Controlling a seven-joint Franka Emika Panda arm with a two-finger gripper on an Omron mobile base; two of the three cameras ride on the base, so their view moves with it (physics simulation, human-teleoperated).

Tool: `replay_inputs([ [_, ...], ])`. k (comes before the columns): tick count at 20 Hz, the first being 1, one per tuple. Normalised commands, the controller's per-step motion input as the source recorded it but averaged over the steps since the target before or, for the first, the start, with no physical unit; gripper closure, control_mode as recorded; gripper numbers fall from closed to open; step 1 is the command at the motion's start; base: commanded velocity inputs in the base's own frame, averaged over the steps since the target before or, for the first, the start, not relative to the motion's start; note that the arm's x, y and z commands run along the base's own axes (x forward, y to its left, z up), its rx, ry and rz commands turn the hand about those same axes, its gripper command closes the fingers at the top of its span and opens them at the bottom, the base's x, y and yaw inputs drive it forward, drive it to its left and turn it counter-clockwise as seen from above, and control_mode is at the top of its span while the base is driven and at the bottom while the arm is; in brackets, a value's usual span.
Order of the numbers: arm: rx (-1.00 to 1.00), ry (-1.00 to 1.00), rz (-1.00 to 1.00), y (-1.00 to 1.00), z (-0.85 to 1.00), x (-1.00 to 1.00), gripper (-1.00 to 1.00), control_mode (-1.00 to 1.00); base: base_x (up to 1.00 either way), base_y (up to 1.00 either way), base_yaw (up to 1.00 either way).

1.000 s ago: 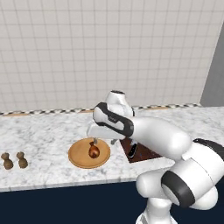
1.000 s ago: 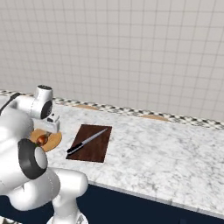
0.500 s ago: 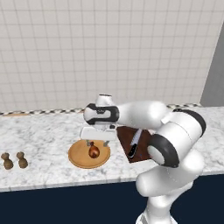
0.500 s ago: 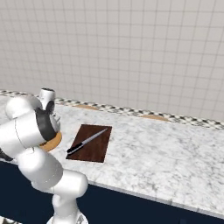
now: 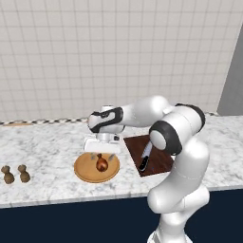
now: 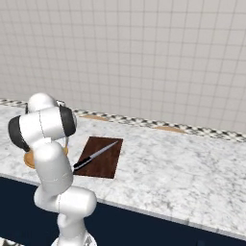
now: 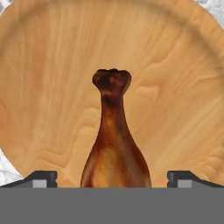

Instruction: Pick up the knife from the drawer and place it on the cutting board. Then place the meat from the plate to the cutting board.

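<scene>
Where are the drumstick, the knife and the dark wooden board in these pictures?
meat [image 7: 114, 144], hand view: middle of its body.
knife [image 6: 96, 156], right base view: where the blade meets the handle.
cutting board [image 6: 109, 166], right base view: bare wood near its right edge.
</scene>
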Motion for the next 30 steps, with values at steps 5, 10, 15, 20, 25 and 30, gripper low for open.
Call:
replay_inputs([
  [5, 0.00, 0.13, 0.00, 0.17, -0.34, 0.00, -1.00, -1.00, 0.00, 0.00, 0.00],
  [10, 0.00, 0.13, 0.00, 0.17, -0.43, -0.07, 1.00, -1.00, 0.00, 0.00, 0.00],
  [15, 0.00, 0.08, 0.00, 0.11, -0.28, -0.23, 1.00, -1.00, 0.00, 0.00, 0.00],
  [20, 0.00, 0.00, 0.00, -0.02, 0.02, -0.80, 1.00, -1.00, 0.00, 0.00, 0.00],
  [25, 0.01, -0.01, 0.00, -0.25, 0.34, -0.66, 1.00, -1.00, 0.00, 0.00, 0.00],
  [30, 0.03, 0.00, 0.00, -0.44, 0.82, -0.08, 1.00, -1.00, 0.00, 0.00, 0.00],
])
